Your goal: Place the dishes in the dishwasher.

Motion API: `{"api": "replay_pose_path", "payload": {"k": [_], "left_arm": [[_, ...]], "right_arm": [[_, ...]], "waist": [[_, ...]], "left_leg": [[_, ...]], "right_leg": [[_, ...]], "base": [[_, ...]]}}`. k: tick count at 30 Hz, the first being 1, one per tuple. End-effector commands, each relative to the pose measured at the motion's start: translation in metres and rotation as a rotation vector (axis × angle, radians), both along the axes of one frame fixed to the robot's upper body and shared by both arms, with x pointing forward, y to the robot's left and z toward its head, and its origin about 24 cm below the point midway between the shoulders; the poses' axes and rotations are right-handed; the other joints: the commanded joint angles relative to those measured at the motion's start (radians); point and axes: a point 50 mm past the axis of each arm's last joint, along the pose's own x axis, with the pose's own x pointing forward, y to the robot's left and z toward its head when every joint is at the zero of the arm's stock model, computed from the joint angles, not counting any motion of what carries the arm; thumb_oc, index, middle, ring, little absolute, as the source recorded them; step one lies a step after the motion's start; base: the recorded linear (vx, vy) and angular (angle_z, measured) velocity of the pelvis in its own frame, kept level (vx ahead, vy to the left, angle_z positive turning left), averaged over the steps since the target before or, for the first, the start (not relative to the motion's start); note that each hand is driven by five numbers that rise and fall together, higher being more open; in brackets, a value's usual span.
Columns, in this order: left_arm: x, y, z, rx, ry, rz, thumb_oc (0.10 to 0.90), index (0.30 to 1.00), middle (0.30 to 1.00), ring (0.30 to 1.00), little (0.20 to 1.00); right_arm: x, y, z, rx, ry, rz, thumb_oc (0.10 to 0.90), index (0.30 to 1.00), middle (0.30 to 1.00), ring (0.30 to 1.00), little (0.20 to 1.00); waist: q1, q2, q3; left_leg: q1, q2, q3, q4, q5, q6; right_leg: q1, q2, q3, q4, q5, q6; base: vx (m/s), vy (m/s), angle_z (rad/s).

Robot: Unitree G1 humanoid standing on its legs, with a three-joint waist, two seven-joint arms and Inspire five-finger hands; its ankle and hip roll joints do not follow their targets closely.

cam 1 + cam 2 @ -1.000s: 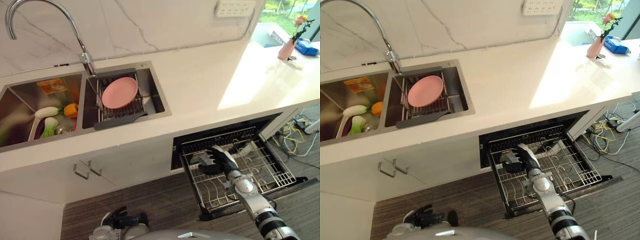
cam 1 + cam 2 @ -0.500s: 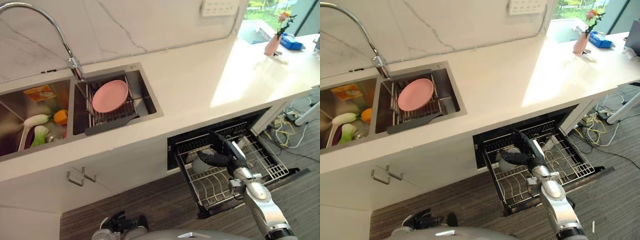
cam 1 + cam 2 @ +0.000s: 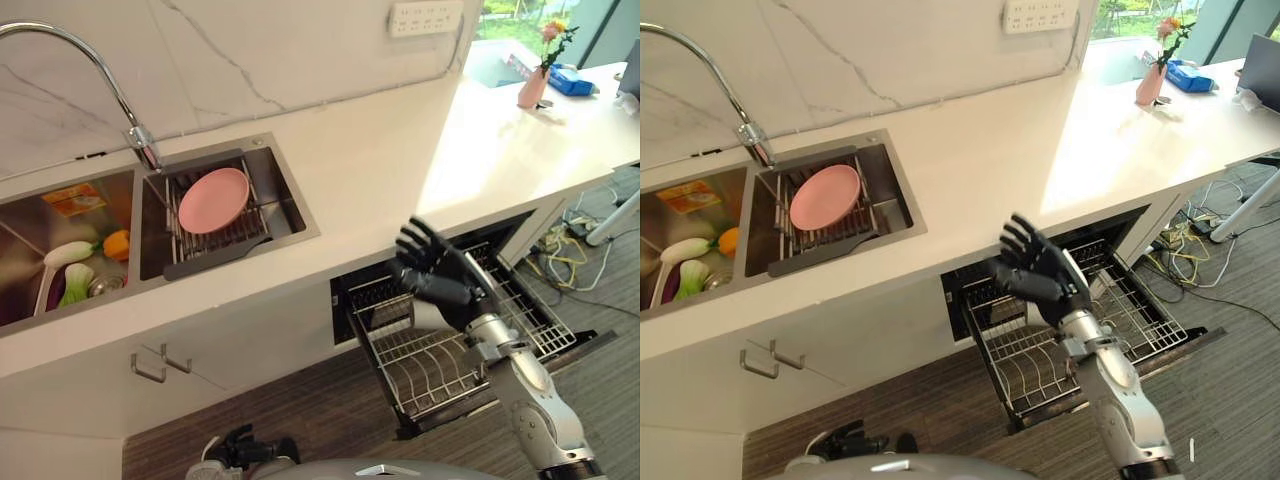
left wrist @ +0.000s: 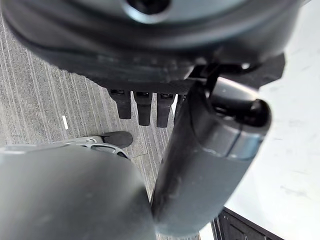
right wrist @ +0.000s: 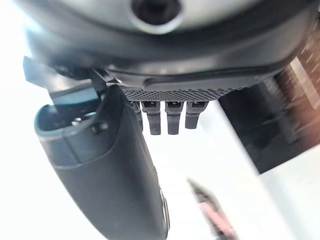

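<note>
Below the counter edge (image 3: 300,270), the dishwasher rack (image 3: 440,350) stands pulled out, a grey bowl (image 3: 428,316) now resting inside. Right hand (image 3: 435,272) has lifted clear, fingers spread, empty. Pink plate (image 3: 213,199) waits on the sink rack.

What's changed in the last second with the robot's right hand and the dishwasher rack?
The right hand has let go of the grey bowl it was setting into the pulled-out wire dishwasher rack, and has risen above the rack with fingers spread open. The round pink plate stays on the sink's drying rack, and the left hand stays low.
</note>
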Motion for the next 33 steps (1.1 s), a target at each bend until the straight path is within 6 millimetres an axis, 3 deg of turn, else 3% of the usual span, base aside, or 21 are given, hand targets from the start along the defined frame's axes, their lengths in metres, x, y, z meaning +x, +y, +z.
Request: {"api": "replay_pose_path", "payload": {"k": [1, 3, 7, 12, 13, 14, 15, 17, 18, 19, 21, 27, 29, 33], "left_arm": [[-0.017, 0.014, -0.003, 0.064, 0.087, -0.017, 0.8, 0.9, 0.9, 0.9, 0.9], [-0.023, 0.013, -0.004, 0.072, 0.105, -0.019, 0.8, 0.9, 0.9, 0.9, 0.9], [-0.028, 0.012, -0.004, 0.094, 0.1, -0.018, 0.8, 0.9, 0.9, 0.9, 0.9], [-0.027, 0.017, -0.001, 0.144, 0.066, 0.016, 0.8, 0.9, 0.9, 0.9, 0.9], [-0.028, 0.018, -0.001, 0.148, 0.061, 0.037, 0.8, 0.9, 0.9, 0.9, 0.9], [-0.023, 0.018, 0.0, 0.161, 0.038, 0.052, 0.8, 0.9, 0.9, 0.9, 0.9], [-0.018, 0.018, 0.002, 0.179, 0.017, 0.043, 0.8, 0.9, 0.9, 0.9, 0.9], [-0.011, 0.016, 0.002, 0.199, 0.004, 0.032, 0.8, 0.9, 0.9, 0.9, 0.9], [-0.007, 0.015, 0.002, 0.205, -0.004, 0.047, 0.8, 0.9, 0.9, 0.9, 0.9], [-0.005, 0.015, 0.003, 0.206, -0.008, 0.062, 0.8, 0.9, 0.9, 0.9, 0.9], [-0.006, 0.013, 0.001, 0.207, -0.001, 0.086, 0.8, 0.9, 0.9, 0.9, 0.9], [0.001, 0.008, 0.0, 0.213, 0.014, 0.003, 0.8, 0.9, 0.9, 0.9, 0.9], [0.009, 0.002, 0.001, 0.206, -0.001, -0.062, 0.8, 0.9, 0.9, 0.9, 0.9], [0.012, 0.007, 0.002, 0.225, 0.0, -0.113, 0.8, 0.9, 0.9, 0.9, 0.9]], "right_arm": [[0.005, 0.0, 0.078, 0.097, -0.423, 0.032, 0.8, 0.9, 0.9, 0.9, 0.9], [0.004, 0.0, 0.094, 0.06, -0.505, 0.025, 0.8, 0.9, 0.9, 0.9, 0.9], [0.009, 0.004, 0.101, -0.025, -0.533, -0.02, 0.8, 0.9, 0.9, 0.9, 0.9], [0.015, 0.011, 0.107, -0.121, -0.563, -0.033, 0.8, 0.9, 0.9, 0.9, 0.9], [0.015, 0.011, 0.109, -0.119, -0.57, -0.043, 0.8, 0.9, 0.9, 0.9, 0.9], [0.015, 0.009, 0.112, -0.084, -0.589, -0.064, 0.8, 0.9, 0.9, 0.9, 0.9], [0.015, 0.006, 0.114, -0.092, -0.6, -0.1, 0.8, 0.9, 0.9, 0.9, 0.9], [0.015, 0.0, 0.117, -0.119, -0.615, -0.163, 0.8, 0.9, 0.9, 0.9, 0.9], [0.015, -0.003, 0.122, -0.145, -0.64, -0.208, 0.8, 0.9, 0.9, 0.9, 0.9], [0.017, -0.001, 0.124, -0.153, -0.65, -0.224, 0.8, 0.9, 0.9, 0.9, 0.9], [0.018, -0.004, 0.118, -0.125, -0.617, -0.243, 0.8, 0.9, 0.9, 0.9, 0.9], [0.007, -0.018, 0.115, -0.148, -0.609, -0.353, 0.8, 0.9, 0.9, 0.9, 0.9], [0.008, -0.022, 0.113, -0.165, -0.597, -0.398, 0.8, 0.9, 0.9, 0.9, 0.9], [0.011, -0.02, 0.108, -0.164, -0.566, -0.436, 0.8, 0.9, 0.9, 0.9, 0.9]], "waist": [[0.016, -0.012, -0.009], [0.019, -0.006, -0.014], [0.029, 0.005, -0.015], [0.072, 0.018, 0.006], [0.085, 0.023, 0.015], [0.121, 0.039, 0.042], [0.136, 0.04, 0.053], [0.106, 0.033, 0.051], [0.064, 0.026, 0.045], [0.048, 0.024, 0.037], [0.037, 0.026, 0.026], [0.01, 0.029, -0.006], [0.006, 0.019, -0.006], [-0.01, -0.002, 0.008]], "left_leg": [[0.063, 0.073, 0.004, 0.01, -0.011, -0.053], [0.06, 0.074, 0.001, 0.01, -0.01, -0.054], [0.061, 0.08, -0.004, 0.018, -0.006, -0.058], [0.035, 0.099, -0.032, 0.055, 0.016, -0.078], [0.012, 0.107, -0.045, 0.071, 0.031, -0.088], [-0.048, 0.124, -0.086, 0.08, 0.108, -0.13], [-0.091, 0.132, -0.103, 0.078, 0.139, -0.145], [-0.127, 0.166, -0.032, 0.069, 0.159, -0.153], [-0.123, 0.21, 0.103, 0.082, 0.167, -0.144], [-0.104, 0.22, 0.152, 0.09, 0.151, -0.136], [-0.054, 0.231, 0.188, 0.105, 0.105, -0.135], [0.011, 0.172, 0.189, 0.023, 0.048, -0.098], [0.014, 0.089, 0.173, 0.017, -0.002, -0.042], [0.042, 0.006, 0.166, 0.007, -0.061, 0.017]], "right_leg": [[-0.063, -0.037, 0.021, 0.039, 0.061, 0.006], [-0.061, -0.034, 0.021, 0.039, 0.056, 0.003], [-0.054, -0.026, 0.021, 0.04, 0.045, -0.006], [-0.045, -0.009, 0.009, 0.031, 0.03, -0.021], [-0.043, -0.004, 0.001, 0.026, 0.029, -0.022], [-0.043, 0.005, -0.036, 0.018, 0.025, -0.028], [-0.044, -0.003, -0.066, 0.015, 0.027, -0.027], [-0.04, -0.017, -0.11, 0.012, 0.019, -0.013], [-0.047, -0.03, -0.153, 0.016, 0.031, -0.01], [-0.058, -0.038, -0.162, 0.018, 0.035, -0.011], [-0.066, -0.051, -0.179, 0.022, 0.049, -0.013], [-0.07, -0.126, -0.208, 0.071, 0.11, 0.025], [-0.058, -0.214, -0.232, 0.123, 0.151, 0.057], [-0.085, -0.32, -0.231, 0.28, 0.177, 0.078]], "base": [[0.0, 0.0, 0.0], [-0.01, -0.038, 0.02], [-0.01, -0.052, 0.03], [-0.04, -0.067, 0.0], [-0.2, -0.088, 0.07], [-0.26, -0.051, 0.2], [-0.29, -0.013, 0.51], [-0.16, 0.02, 1.47], [-0.12, 0.062, 2.01], [-0.15, 0.091, 1.93], [-0.09, 0.105, 1.17], [0.01, 0.25, 0.6], [0.09, 0.393, 0.27], [0.08, 0.317, 0.47]]}}
